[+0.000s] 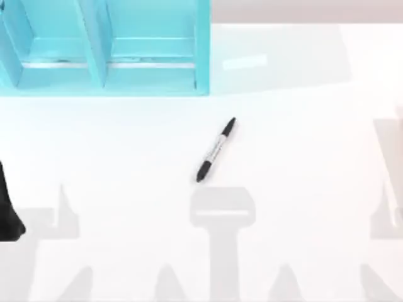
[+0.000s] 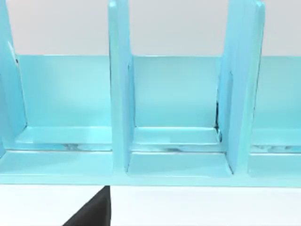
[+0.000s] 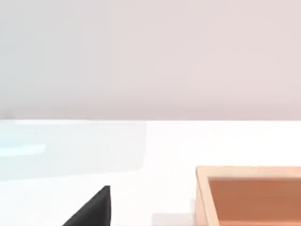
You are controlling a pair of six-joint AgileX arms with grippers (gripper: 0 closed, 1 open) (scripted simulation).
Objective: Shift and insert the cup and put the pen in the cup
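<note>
A matte black part of the left arm (image 1: 9, 211) is seen at the table's left edge in the top view, rounded at its lower end and unmarked. In each wrist view a plain black wedge with one straight vertical edge and one sloping edge is seen.

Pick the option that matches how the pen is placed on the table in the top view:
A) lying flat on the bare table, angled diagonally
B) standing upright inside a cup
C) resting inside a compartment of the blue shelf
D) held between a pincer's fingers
A: the pen lies flat and diagonal on the white table, in front of the blue shelf.
</note>
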